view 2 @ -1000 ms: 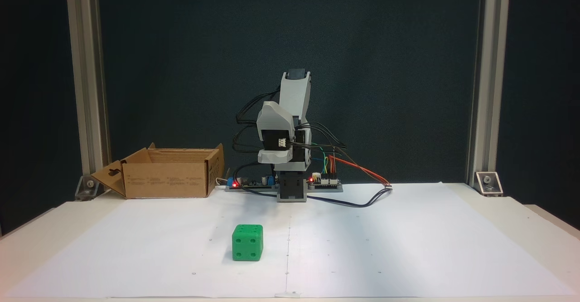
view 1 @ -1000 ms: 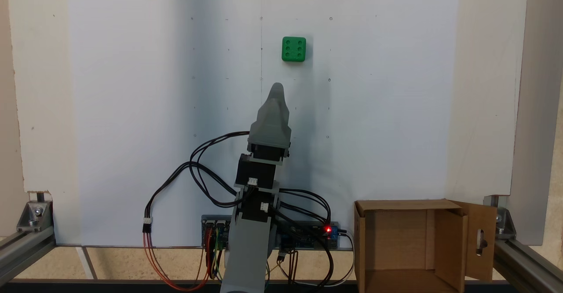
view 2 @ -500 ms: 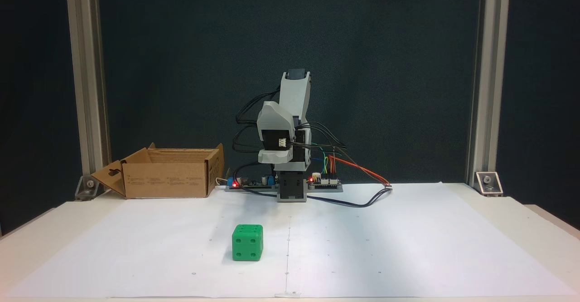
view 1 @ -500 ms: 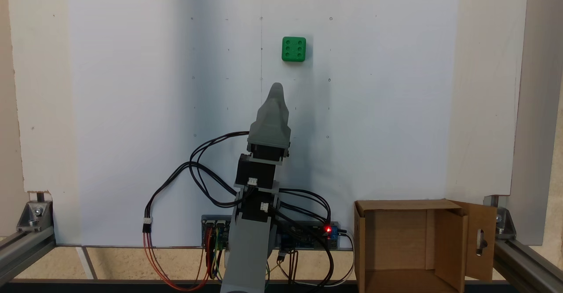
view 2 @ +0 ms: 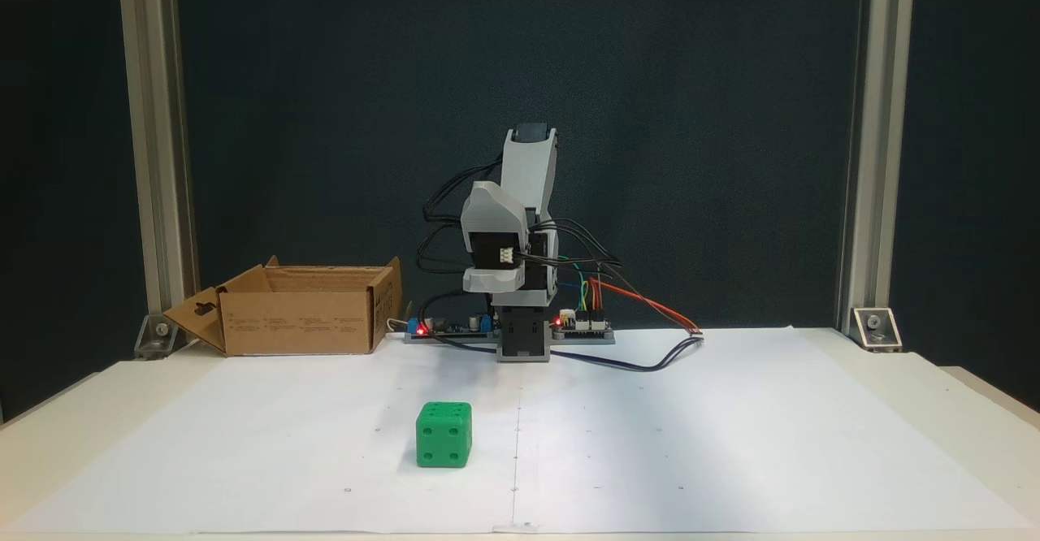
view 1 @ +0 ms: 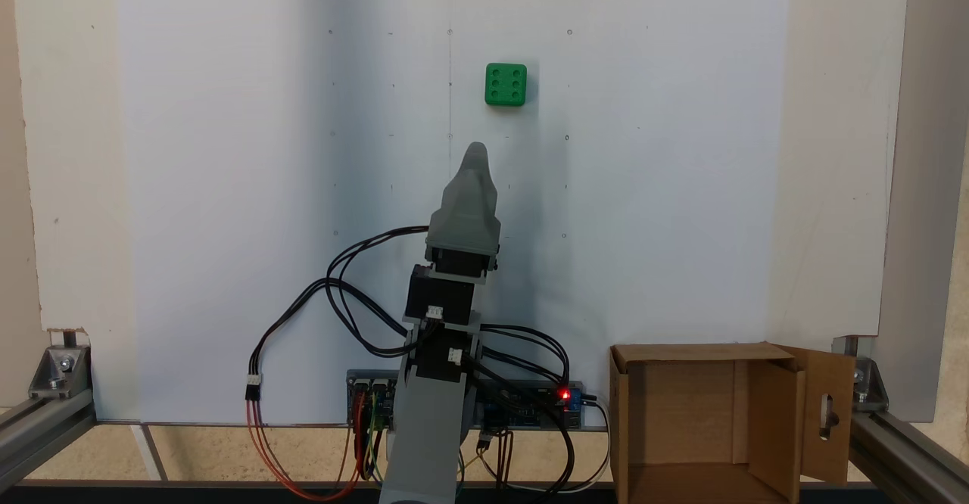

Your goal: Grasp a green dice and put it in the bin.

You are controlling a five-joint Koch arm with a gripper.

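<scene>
Folded arm sitting over white paper [view 1: 227, 186], its gripper [view 1: 476, 148] showing a single grey tip.

The bin [view 1: 681, 413] is standing open at five o'clock in the top-down fixed view, its bottom edge cut off by the frame. The green dice [view 1: 506, 84] is lying at twelve o'clock, well apart from the gripper, six pips up. The jaws are partly apart.

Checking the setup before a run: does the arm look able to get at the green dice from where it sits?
Probably yes: the green dice lies alone on bare white paper ahead of the tool, nothing between them. Whether its extension suffices is uncertain.
</scene>
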